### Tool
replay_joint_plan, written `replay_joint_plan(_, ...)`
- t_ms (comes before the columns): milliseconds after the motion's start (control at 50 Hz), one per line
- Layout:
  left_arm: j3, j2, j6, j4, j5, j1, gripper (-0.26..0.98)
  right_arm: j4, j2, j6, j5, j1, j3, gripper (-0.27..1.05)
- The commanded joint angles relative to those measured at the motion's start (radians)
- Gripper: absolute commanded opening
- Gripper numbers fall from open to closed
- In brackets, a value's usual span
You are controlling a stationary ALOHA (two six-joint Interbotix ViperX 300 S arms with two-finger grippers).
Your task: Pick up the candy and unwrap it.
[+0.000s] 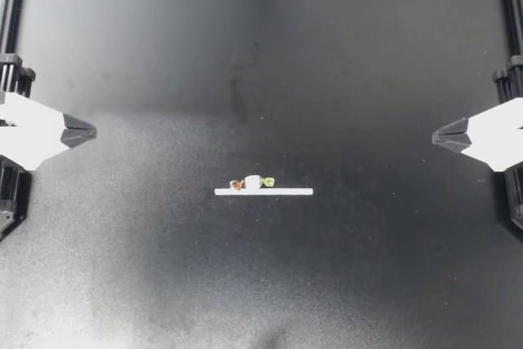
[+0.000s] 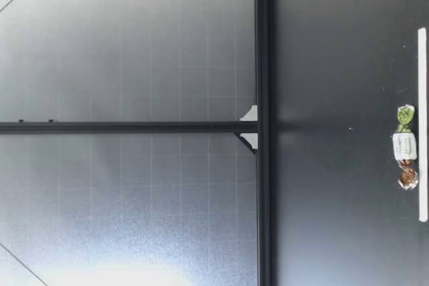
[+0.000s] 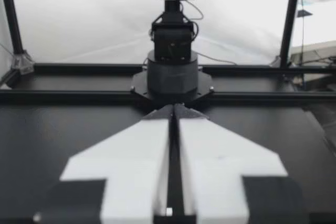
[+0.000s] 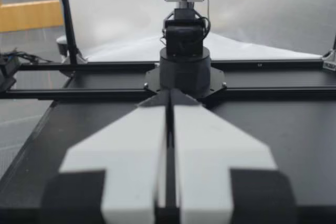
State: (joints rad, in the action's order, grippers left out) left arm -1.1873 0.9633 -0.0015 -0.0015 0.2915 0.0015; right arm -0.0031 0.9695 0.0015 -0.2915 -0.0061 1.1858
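My left gripper point(image 1: 91, 131) points inward from the edge of the matte black bench point(image 1: 368, 63), fingers clenched on nothing. Well ahead of it, between both grippers, lies the small white-wrapped candy point(image 1: 252, 183) with brown and green twisted ends, just beside a thin white strip point(image 1: 286, 192). Facing it from the far side is my right gripper point(image 1: 436, 134), likewise clenched and empty.

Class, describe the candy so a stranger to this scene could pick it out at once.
On the black table, find the thin white strip near the middle. The candy lies just beside it. Its white body has one brown twisted end and one green.
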Motion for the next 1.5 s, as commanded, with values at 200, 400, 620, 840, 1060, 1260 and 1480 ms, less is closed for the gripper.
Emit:
replay_joint_plan(200, 0.015, -0.044, 0.032, 0.0, 0.017, 0.012, -0.08, 0.002, -0.183, 0.009, 0.049, -0.041, -0.192, -0.13)
replay_joint_plan(400, 0.008, -0.064, 0.037, -0.002, 0.017, 0.012, -0.08, 0.003, -0.434, 0.032, 0.146, -0.086, -0.328, -0.13)
replay_joint_plan(620, -0.003, -0.066, 0.037, -0.002, 0.029, 0.012, -0.08, 0.003, -0.692, 0.072, 0.31, -0.107, -0.476, -0.12)
replay_joint_plan(840, -0.021, -0.066, 0.035, -0.002, 0.055, 0.012, -0.08, 0.0, -0.884, 0.067, 0.554, -0.107, -0.606, 0.01)
replay_joint_plan(1060, -0.032, -0.066, 0.038, -0.002, 0.067, 0.012, -0.08, 0.002, -1.054, 0.063, 0.683, -0.107, -0.701, 0.39)
replay_joint_plan(1260, -0.041, -0.066, 0.037, -0.002, 0.067, 0.012, -0.08, 0.002, -1.138, 0.063, 0.695, -0.1, -0.727, 0.51)
replay_joint_plan(1480, -0.048, -0.066, 0.044, -0.002, 0.067, 0.012, -0.08, 0.003, -1.201, 0.064, 0.695, -0.091, -0.744, 0.51)
